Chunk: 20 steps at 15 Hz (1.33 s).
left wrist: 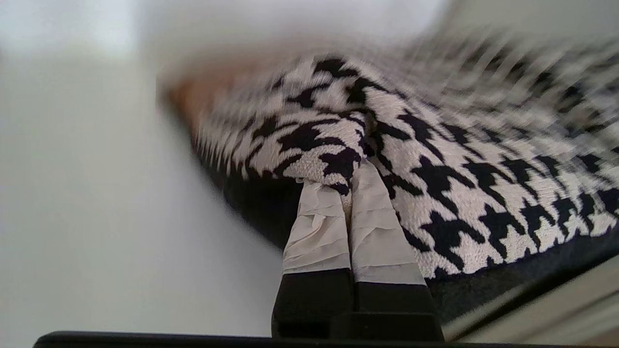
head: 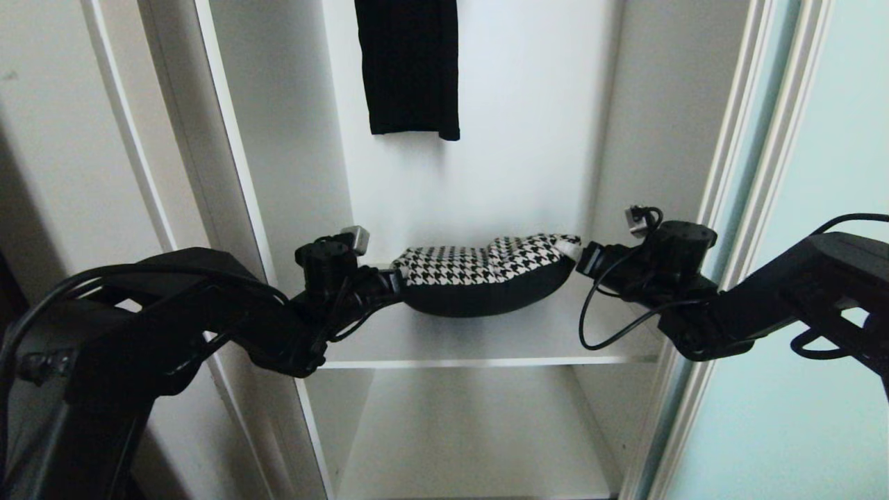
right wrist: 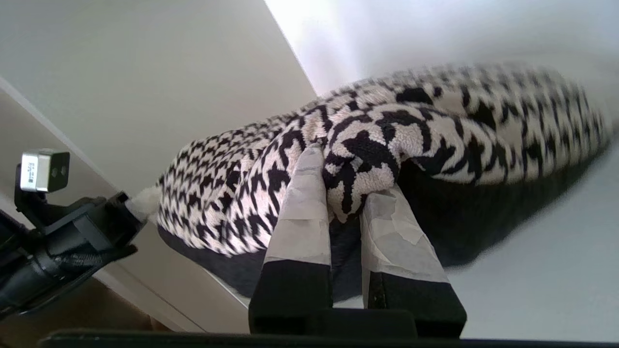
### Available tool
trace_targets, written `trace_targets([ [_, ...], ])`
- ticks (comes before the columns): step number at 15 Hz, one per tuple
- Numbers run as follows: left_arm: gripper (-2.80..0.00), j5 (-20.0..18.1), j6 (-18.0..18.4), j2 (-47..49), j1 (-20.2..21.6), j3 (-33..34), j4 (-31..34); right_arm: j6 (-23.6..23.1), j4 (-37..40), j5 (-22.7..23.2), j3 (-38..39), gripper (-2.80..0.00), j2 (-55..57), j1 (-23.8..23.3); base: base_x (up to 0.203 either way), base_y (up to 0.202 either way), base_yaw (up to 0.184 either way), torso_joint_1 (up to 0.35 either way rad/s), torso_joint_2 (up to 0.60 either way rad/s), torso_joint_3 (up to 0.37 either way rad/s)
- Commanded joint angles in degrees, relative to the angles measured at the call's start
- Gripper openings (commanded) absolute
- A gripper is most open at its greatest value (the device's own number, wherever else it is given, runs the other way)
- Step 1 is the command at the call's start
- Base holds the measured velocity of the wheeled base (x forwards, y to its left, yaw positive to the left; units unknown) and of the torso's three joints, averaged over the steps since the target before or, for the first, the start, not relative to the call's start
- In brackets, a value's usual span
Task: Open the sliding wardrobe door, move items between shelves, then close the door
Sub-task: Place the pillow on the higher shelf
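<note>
A: Where is the houndstooth bundle (head: pixel 486 267)?

B: Inside the open wardrobe, slung between both grippers above the upper shelf (head: pixel 486 362), its dark underside sagging.

A: How is it held?

B: The left gripper (head: pixel 397 279) is pinched tight on its left end; the right gripper (head: pixel 580 255) is clamped narrowly on a fold at its right end.

A: Anything else?

B: A black garment (head: pixel 410 66) hangs at the far wall. The sliding wardrobe door (head: pixel 806 312) stands at the left, the lower shelf (head: pixel 472 437) below.

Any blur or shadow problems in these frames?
Left wrist view: far end of the houndstooth bundle smeared, taped fingers sharp. Right wrist view: bundle's far edge soft. Head view: sharp, but both arms read as near-black silhouettes; shelf evenly lit.
</note>
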Motion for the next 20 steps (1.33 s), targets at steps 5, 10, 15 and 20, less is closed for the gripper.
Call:
trace_targets([
  [5,-2.80,1.95,1.04,1.24,0.25,-2.63,15.76,-0.03,1.63,-0.01,-5.28,-2.80,10.26,-1.65,0.000,0.000,0.000,0.000,0.00,0.000],
  [10,-2.80,12.49,1.21,5.50,1.95,-11.40,22.66,-0.47,4.50,-0.33,-9.37,-2.80,15.49,-2.25,0.000,0.000,0.000,0.000,0.00,0.000],
  [15,-2.80,13.39,1.04,10.30,3.60,-16.69,24.33,-0.56,4.50,-0.51,-10.69,-2.80,17.21,-2.16,0.000,0.000,0.000,0.000,0.00,0.000],
  [20,0.00,14.80,1.05,10.29,3.74,-17.42,26.04,-0.56,4.64,-0.51,-9.72,-2.80,16.05,-2.08,0.000,0.000,0.000,0.000,0.00,0.000],
])
